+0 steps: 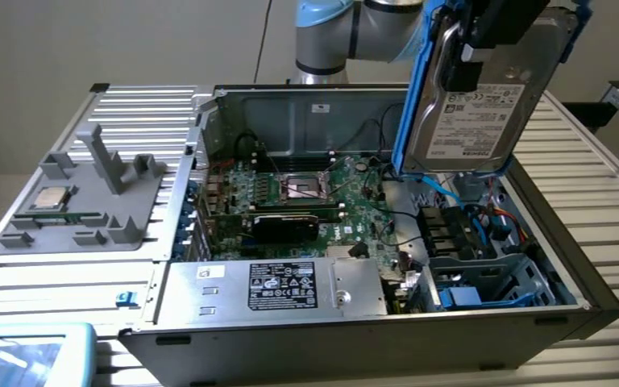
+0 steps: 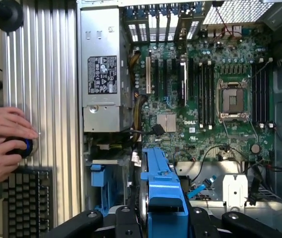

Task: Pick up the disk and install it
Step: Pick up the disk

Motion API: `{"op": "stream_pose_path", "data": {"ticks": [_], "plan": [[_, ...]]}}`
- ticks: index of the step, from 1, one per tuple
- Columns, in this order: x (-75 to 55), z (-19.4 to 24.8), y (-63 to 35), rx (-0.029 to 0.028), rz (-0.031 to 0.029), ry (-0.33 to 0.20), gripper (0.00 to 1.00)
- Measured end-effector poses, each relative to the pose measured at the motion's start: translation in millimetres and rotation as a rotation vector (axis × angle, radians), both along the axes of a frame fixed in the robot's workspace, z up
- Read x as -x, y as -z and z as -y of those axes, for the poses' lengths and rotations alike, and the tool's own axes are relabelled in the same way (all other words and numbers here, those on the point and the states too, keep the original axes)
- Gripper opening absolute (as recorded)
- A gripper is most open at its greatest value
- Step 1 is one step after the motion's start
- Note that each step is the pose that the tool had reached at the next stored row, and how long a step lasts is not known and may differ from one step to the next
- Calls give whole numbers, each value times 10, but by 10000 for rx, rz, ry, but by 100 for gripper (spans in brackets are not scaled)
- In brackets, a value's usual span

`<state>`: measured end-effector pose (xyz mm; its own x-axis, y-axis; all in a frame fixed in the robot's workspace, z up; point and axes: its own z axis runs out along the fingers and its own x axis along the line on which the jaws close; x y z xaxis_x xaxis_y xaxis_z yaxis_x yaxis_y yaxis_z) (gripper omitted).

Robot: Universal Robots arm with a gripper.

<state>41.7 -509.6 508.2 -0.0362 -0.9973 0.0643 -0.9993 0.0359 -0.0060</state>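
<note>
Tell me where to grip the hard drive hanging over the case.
Pinch the hard drive at its upper end across the two broad flat faces, from above: it hangs on edge, faces parallel and free. The gripper holds it so.

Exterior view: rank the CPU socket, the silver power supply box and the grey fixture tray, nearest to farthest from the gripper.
1. CPU socket, mid-motherboard, nearest the gripper holding the disk.
2. Silver power supply box, case's near edge.
3. Grey fixture tray, outside the case, exterior view's left.
</note>
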Motion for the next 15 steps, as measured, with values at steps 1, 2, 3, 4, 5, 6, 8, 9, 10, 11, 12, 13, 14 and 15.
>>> {"op": "stream_pose_path", "data": {"ticks": [1,2,3,4,5,6,8,9,10,11,12,13,14,15], "plan": [[-17,30,0,0,0,0,37],[-34,60,0,0,0,0,37],[-51,88,0,0,0,0,37],[-67,116,0,0,0,0,37],[-83,144,0,0,0,0,37],[-99,172,0,1,-1,0,37],[-130,230,1,-1,0,0,37],[-146,259,0,0,0,0,37],[-163,289,0,0,0,0,37],[-177,318,0,0,0,0,37],[-190,346,0,0,0,0,37],[-202,373,0,0,0,0,37],[-214,401,0,0,0,0,37],[-226,428,0,0,0,0,37]]}}
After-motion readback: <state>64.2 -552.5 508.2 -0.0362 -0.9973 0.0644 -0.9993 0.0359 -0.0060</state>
